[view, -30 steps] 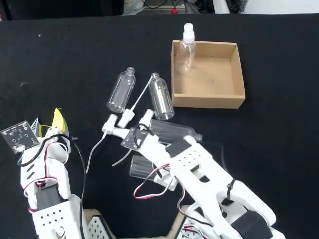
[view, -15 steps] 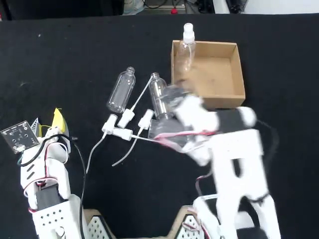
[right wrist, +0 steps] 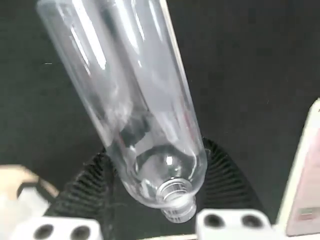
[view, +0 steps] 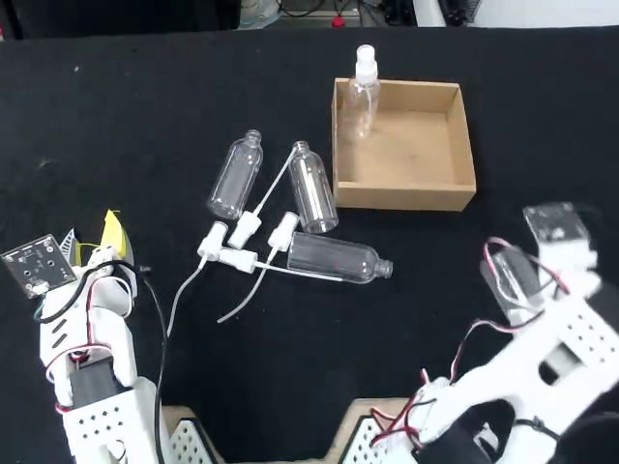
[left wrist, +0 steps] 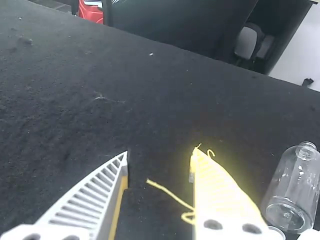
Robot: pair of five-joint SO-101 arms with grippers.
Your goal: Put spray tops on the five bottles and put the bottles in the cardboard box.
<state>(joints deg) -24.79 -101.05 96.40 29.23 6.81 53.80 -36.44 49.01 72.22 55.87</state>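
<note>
The right gripper (view: 510, 278) is clamped on a clear bottle (right wrist: 135, 100), the cardboard box (view: 464, 164) near it, farther out. The left gripper (left wrist: 159, 167) has its fingers (left wrist: 222, 200) spread apart above the surface (view: 145, 97); three loose bottles (view: 338, 257) lie between the two grippers.

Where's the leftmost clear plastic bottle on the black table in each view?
High view: the clear plastic bottle lies leftmost, to the right of the left gripper.
Left wrist view: it lies just to the right of the yellow finger.
Shared landmark: that yellow finger.
</note>
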